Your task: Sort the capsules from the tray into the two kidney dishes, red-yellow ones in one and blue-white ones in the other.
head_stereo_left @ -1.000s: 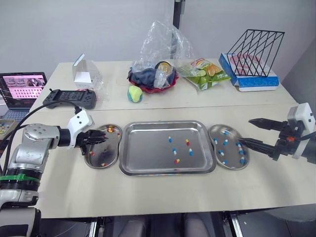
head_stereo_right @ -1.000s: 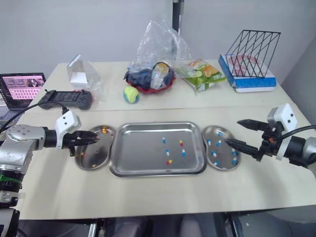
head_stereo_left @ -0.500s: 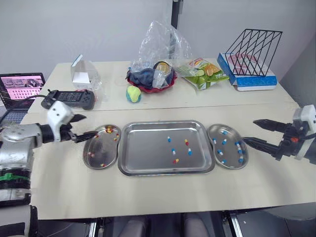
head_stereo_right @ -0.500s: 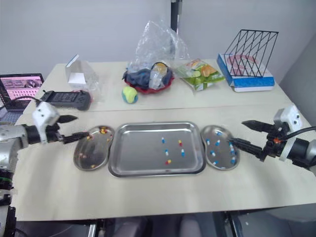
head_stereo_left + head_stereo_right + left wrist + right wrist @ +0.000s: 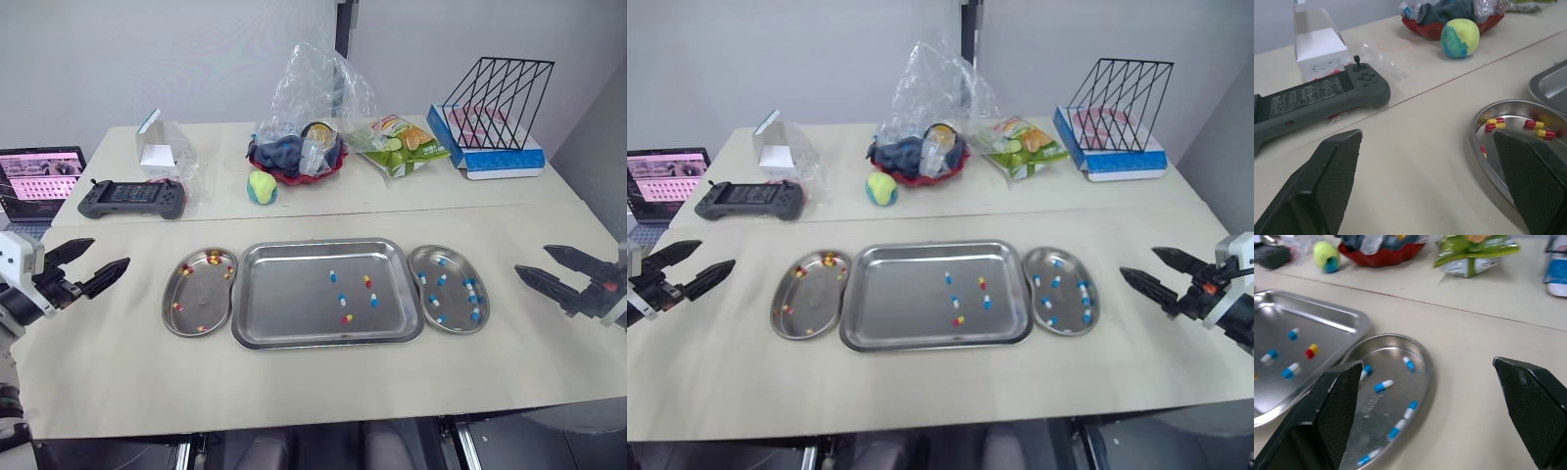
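The steel tray [image 5: 247,294] in the middle of the table holds a few blue-white capsules [image 5: 341,299] and two red-yellow capsules [image 5: 368,281]. To its left, the kidney dish [image 5: 201,296] has several red-yellow capsules [image 5: 1493,123]. On the other side, the kidney dish [image 5: 453,305] has several blue-white capsules [image 5: 1383,385]. My left gripper [image 5: 111,252] hovers open and empty near the table's left edge, well clear of its dish. My right gripper [image 5: 531,258] is open and empty to the right of the blue-white dish.
A game controller [image 5: 132,198] and a laptop [image 5: 39,176] sit at the left. Behind the tray are a boxed item in plastic [image 5: 162,152], a ball [image 5: 261,186], a red bowl under a plastic bag [image 5: 299,157], a snack bag [image 5: 397,142] and a wire rack [image 5: 495,98].
My left gripper has pulled back from over the red-yellow dish to the table's left edge and opened wide. My right gripper has drawn back to the right.
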